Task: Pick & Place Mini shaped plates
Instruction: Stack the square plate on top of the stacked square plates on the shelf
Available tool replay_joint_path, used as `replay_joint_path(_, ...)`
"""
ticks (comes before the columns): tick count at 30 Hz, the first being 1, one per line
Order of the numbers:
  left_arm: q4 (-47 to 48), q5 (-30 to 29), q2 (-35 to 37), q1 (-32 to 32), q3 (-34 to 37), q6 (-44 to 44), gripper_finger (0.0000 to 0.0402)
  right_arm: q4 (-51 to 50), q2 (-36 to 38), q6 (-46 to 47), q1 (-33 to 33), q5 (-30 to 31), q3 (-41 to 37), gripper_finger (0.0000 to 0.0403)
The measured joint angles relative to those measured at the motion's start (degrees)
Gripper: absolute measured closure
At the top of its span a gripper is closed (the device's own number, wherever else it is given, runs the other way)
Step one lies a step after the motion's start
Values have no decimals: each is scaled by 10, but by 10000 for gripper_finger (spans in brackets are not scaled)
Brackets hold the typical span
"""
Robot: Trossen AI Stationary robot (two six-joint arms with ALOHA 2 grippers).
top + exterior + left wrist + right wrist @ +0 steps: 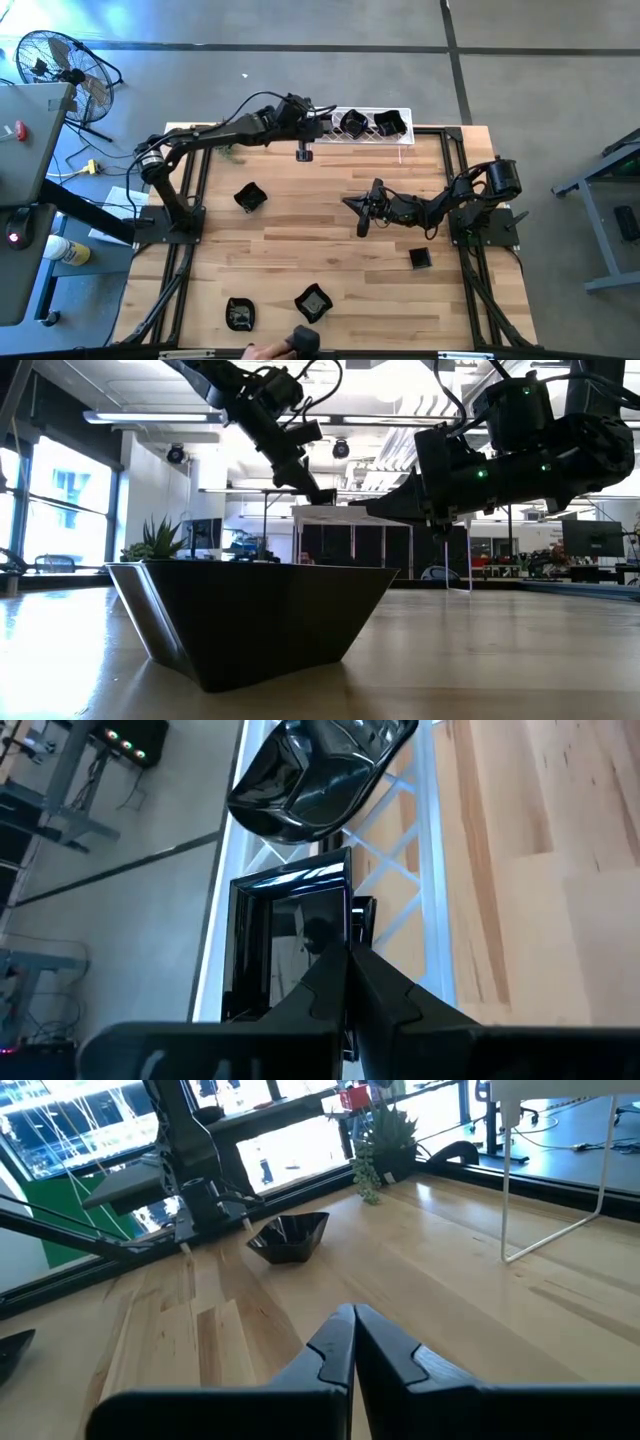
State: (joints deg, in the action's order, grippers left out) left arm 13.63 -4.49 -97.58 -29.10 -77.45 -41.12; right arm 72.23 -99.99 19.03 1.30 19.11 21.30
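Left gripper [304,152], shut on a plate's rim, hovering beside white rack [335,139] holding plates [352,123]; right gripper [362,228] closed, empty, mid-table.

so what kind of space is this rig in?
Probably an open-plan robotics lab or workshop: polished grey concrete floor, a black pedestal fan beside the pale wooden bench top, and rows of desks with monitors behind under strip lights.

Table [300,250]: pale wood planks, smooth, matt with faint sheen, visible grain. Mini shaped plates [250,196]: black, glossy, mirror-like reflections; looks glazed or hard plastic, cannot tell which. Rack [335,137]: flat white lattice, smooth. Arm frame [175,225]: black metal, matt. Floor [300,70]: grey, smooth concrete look.
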Motion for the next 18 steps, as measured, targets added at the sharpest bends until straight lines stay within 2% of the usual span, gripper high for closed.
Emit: replay_joint_path(18, 5, 14, -1, -5, 0, -4, 396, 0, 0, 0, 0, 0, 0, 400)
